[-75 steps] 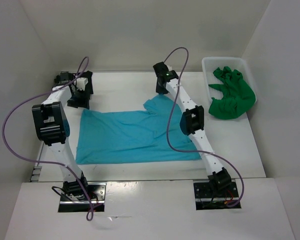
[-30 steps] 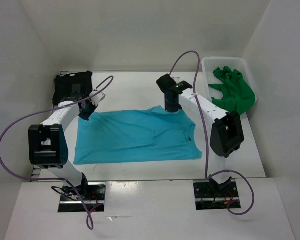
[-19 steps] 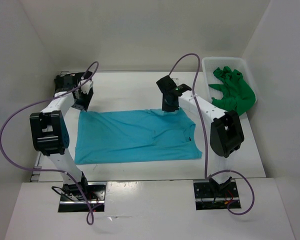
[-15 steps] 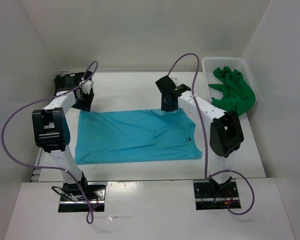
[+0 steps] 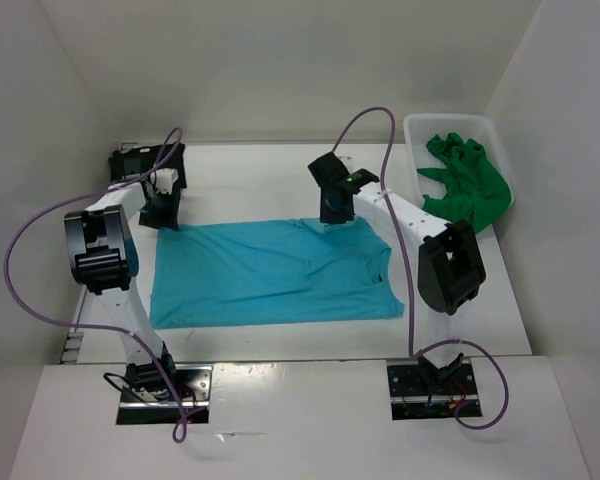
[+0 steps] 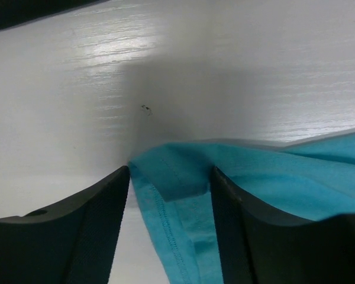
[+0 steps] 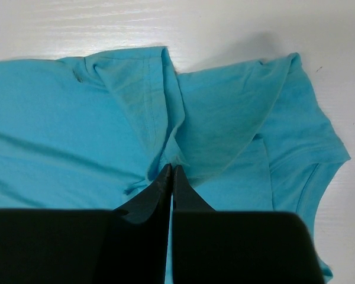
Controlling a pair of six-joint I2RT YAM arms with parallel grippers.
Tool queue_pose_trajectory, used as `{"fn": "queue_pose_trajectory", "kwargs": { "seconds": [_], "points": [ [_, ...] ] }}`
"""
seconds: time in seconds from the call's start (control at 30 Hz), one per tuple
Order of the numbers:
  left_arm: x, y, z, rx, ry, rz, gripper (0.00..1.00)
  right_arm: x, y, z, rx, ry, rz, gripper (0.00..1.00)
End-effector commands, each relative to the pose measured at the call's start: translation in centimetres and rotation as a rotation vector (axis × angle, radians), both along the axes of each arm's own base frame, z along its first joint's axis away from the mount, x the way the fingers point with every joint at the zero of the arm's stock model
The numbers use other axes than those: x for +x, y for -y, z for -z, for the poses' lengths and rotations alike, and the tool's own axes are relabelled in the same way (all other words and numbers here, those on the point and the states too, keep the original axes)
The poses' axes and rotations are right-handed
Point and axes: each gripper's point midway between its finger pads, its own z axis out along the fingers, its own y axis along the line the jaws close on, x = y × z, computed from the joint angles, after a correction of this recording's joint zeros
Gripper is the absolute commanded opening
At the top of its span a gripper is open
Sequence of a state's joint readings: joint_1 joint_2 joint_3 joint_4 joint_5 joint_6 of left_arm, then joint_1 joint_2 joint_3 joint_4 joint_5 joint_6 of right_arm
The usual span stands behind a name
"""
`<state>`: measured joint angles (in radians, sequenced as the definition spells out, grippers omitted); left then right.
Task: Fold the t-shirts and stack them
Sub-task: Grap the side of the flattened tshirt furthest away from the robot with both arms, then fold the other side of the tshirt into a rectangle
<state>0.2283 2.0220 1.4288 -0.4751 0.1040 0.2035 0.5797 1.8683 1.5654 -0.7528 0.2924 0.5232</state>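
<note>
1. From above, the blue shirt lies flat at mid-frame. The green shirt sits bunched in the basket at upper right.
2. The left gripper stands wide, straddling the blue shirt's upper-left corner.
3. The right gripper is pinched tight on a fold at the shirt's upper edge.
4. We judge it best to close the left gripper low on the hem, catching both layers, then lift both sides level.

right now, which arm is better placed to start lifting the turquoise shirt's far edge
Right, probably. The right gripper is shut on a pucker of the turquoise shirt, while the left gripper is open, only straddling its far corner.
</note>
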Motion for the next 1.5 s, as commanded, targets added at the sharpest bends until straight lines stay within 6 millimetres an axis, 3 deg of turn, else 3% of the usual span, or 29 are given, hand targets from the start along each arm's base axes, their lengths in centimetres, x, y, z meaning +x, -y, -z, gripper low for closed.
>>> {"fn": "queue_pose_trajectory", "kwargs": {
  "seconds": [0.0,0.13,0.17,0.27,0.3,0.37,0.43,0.47,0.53,0.57,0.63,0.67,0.7,0.73,0.83,1.0,1.1,1.23,1.33,1.47],
  "points": [
    [0.2,0.8,0.1,-0.036,-0.01,0.015,0.63,1.3,-1.2,-1.8,0.027,0.067,0.0,0.0],
    [0.0,1.3,0.4,-0.037,-0.031,0.054,0.31,1.5,-1.3,-2.1,0.032,0.074,0.0,0.0],
    [0.0,1.3,0.4,-0.037,-0.031,0.054,0.16,1.5,-1.3,-2.1,0.032,0.074,0.0,0.0],
    [-0.5,1.7,0.1,-0.052,-0.026,0.072,0.01,1.6,-1.2,-2.0,0.019,0.07,0.005,0.0],
    [-0.3,1.7,-0.9,-0.042,-0.001,0.081,0.0,1.4,-1.0,-1.9,0.014,0.062,0.005,0.0],
    [-1.3,1.7,-1.0,-0.023,-0.007,0.123,0.0,1.0,-0.5,-2.1,-0.016,0.071,0.013,0.0],
    [-1.4,1.5,-2.8,0.015,0.056,0.163,0.0,0.1,0.5,-2.5,-0.03,0.075,0.032,0.0],
    [-2.6,1.6,-2.3,0.034,0.044,0.211,0.0,-0.7,1.2,-1.9,-0.049,0.057,0.045,0.0],
    [-3.1,1.3,-4.2,0.091,0.102,0.256,0.0,-1.7,1.9,-2.8,-0.032,0.071,0.055,0.0],
    [-3.8,1.4,-4.4,0.104,0.104,0.28,0.0,-3.0,2.8,-1.6,-0.059,0.033,0.054,0.0],
    [-5.6,2.3,-5.1,0.138,0.133,0.384,0.0,-4.8,3.7,-0.9,-0.06,-0.011,0.081,0.0],
    [-6.3,2.3,-5.2,0.155,0.137,0.413,0.0,-6.2,4.5,0.9,-0.09,-0.063,0.095,0.0],
    [-6.8,2.7,-6.4,0.195,0.172,0.468,0.0,-6.8,5.4,1.3,-0.1,-0.075,0.123,0.0],
    [-8.1,2.8,-5.6,0.195,0.151,0.487,0.0,-7.9,6.1,2.3,-0.105,-0.101,0.152,0.0],
    [-8.5,1.8,-5.8,0.231,0.142,0.47,0.0,-9.5,7.4,3.5,-0.114,-0.141,0.204,0.0],
    [-7.8,2.3,-7.3,0.233,0.18,0.483,0.0,-10.8,10.5,3.6,-0.142,-0.18,0.308,0.0],
    [-7.9,2.6,-8.2,0.253,0.188,0.527,0.0,-10.8,10.9,2.6,-0.119,-0.154,0.319,0.0],
    [-8.9,4.5,-6.3,0.281,0.156,0.661,0.0,-9.1,9.0,1.3,-0.026,-0.093,0.275,0.0],
    [-7.0,5.1,-6.7,0.336,0.219,0.676,0.0,-6.4,7.3,0.6,-0.005,-0.067,0.247,0.0],
    [-2.6,5.2,-9.3,0.333,0.323,0.568,0.0,-3.3,6.5,-0.9,0.012,-0.02,0.235,0.0]
  ]
}}
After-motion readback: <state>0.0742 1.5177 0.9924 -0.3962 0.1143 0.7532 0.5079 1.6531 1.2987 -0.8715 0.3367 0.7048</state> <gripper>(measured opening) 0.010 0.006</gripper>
